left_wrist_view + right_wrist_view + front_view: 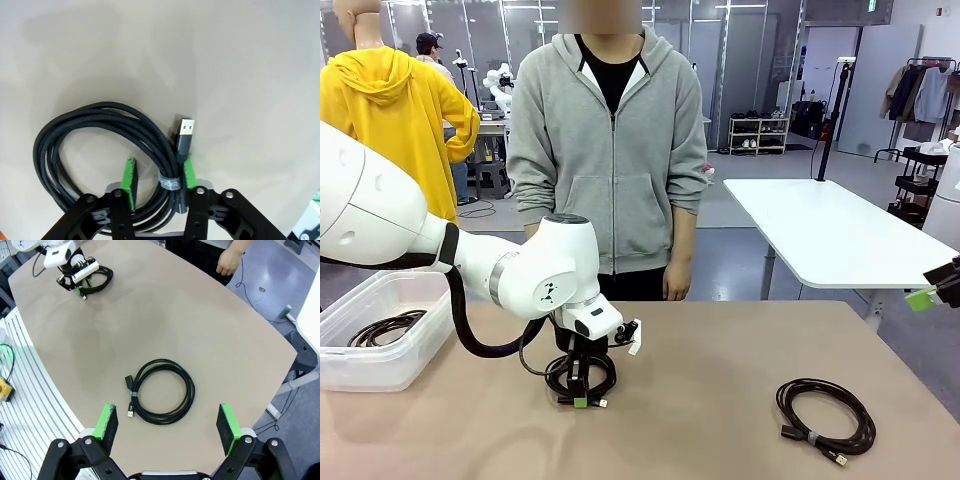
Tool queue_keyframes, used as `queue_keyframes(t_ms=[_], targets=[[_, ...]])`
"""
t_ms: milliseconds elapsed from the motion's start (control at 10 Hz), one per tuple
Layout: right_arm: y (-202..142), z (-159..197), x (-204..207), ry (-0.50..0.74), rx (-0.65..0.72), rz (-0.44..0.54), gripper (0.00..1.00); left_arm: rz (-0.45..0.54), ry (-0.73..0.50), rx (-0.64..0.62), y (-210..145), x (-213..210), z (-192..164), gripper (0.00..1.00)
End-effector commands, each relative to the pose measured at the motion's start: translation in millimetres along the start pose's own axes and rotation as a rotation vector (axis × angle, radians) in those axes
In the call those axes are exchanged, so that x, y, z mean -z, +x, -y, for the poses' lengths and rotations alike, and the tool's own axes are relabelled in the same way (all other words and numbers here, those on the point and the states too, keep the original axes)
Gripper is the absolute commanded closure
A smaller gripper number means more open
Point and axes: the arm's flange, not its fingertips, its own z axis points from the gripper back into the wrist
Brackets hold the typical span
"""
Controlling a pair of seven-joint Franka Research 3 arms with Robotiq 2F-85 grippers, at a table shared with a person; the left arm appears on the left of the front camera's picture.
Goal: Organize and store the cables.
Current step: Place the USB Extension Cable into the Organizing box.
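Near front edge of table [720, 380], right side: coiled cable [825, 420] lying flat, right gripper [167, 422] above it, jaws spread wide, empty. Left of middle: left gripper [159, 175] clamped on strands of second coiled cable [100, 145] on the tabletop. Far left: third coil [385, 328] inside clear bin [380, 375].

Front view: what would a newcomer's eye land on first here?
The left gripper, down at the middle of the table and shut on a black cable coil, right in front of the standing person. Next, the second coil lying loose on the table's right side, with the open right gripper hovering above it, and the clear bin at the left edge with a cable inside.
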Motion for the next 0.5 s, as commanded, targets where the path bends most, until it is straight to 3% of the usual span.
queue_keyframes(t_ms=[0, 100, 400], targets=[[0.5, 0.1, 1.9, -0.011, 0.007, -0.016, 0.00, -0.014, -0.020, 0.008, 1.8, -4.2, -2.4, 0.96], [0.5, 0.1, 1.9, -0.011, 0.007, -0.016, 0.00, -0.016, -0.013, 0.003, 0.4, -7.2, -1.3, 1.00], [0.5, 0.1, 1.9, -0.011, 0.007, -0.016, 0.00, -0.035, 0.017, -0.010, -1.9, -29.7, 8.0, 1.00]])
